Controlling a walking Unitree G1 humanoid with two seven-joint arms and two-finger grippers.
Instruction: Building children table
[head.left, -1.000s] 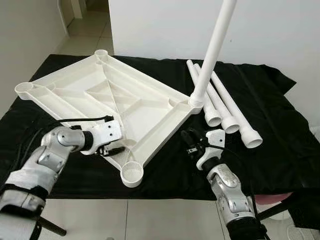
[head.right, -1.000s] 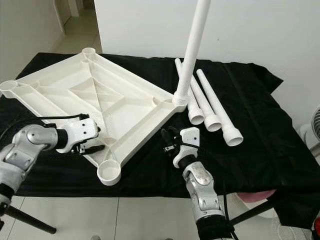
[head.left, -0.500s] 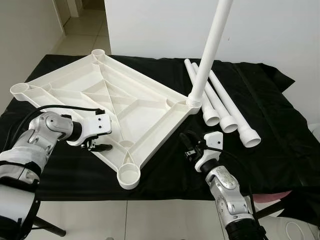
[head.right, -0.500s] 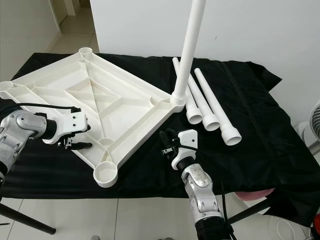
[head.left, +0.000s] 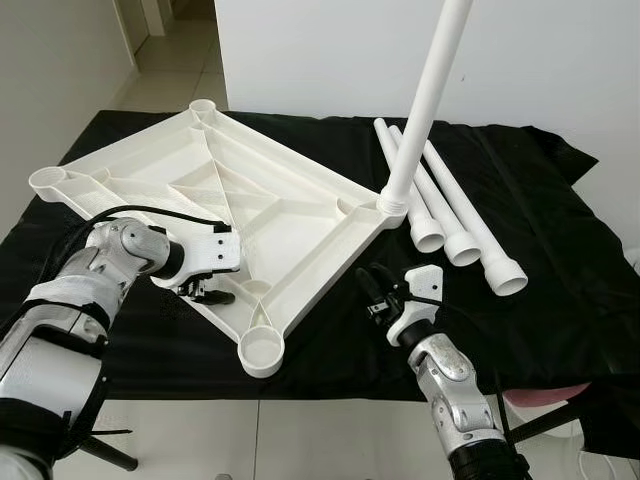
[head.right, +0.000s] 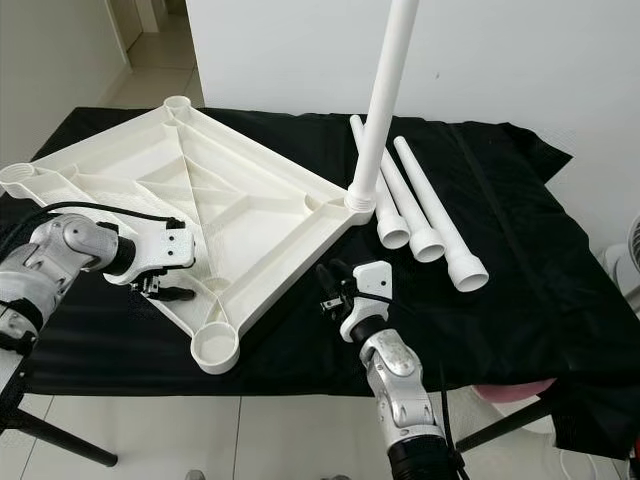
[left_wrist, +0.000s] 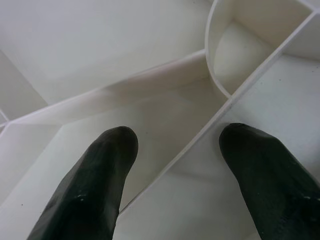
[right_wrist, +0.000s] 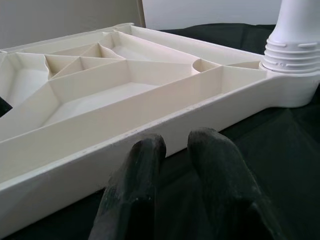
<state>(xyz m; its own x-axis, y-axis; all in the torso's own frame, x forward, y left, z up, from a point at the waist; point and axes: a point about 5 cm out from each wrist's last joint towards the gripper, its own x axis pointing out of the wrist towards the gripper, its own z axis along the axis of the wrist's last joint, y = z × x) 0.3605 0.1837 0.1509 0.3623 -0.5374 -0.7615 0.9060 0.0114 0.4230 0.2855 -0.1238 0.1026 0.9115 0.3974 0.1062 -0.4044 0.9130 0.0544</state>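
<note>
1. The white table top (head.left: 230, 215) lies upside down, ribbed underside up, on the black-draped desk (head.left: 560, 280), over its left and middle part. One corner socket points to the front edge, one to the back, one to the left.
2. One leg (head.left: 425, 95) stands upright in the right-hand corner socket (head.left: 391, 205), leaning slightly. Three loose legs (head.left: 455, 215) lie side by side just right of that socket, long axes running from the back edge toward the front right, wide ends nearest the robot.
3. The empty front socket (head.left: 262, 350) lies between the two grippers, nearer the left one.
4. The left gripper (head.left: 205, 290) is at the front-left rim of the top. In the left wrist view its fingers (left_wrist: 95, 175) are spread apart, straddling an inner rib, not clamped on it.
5. The right gripper (head.left: 372, 290) hovers over the cloth just off the front-right rim, pointing at it. Its fingers (right_wrist: 137, 185) are close together, grasping nothing. The loose legs lie to its right and behind, so this arm is judged nearer for fetching the next leg.
6. Surroundings: a white wall (head.left: 560, 60) behind the desk, tiled floor (head.left: 300, 440) in front.
</note>
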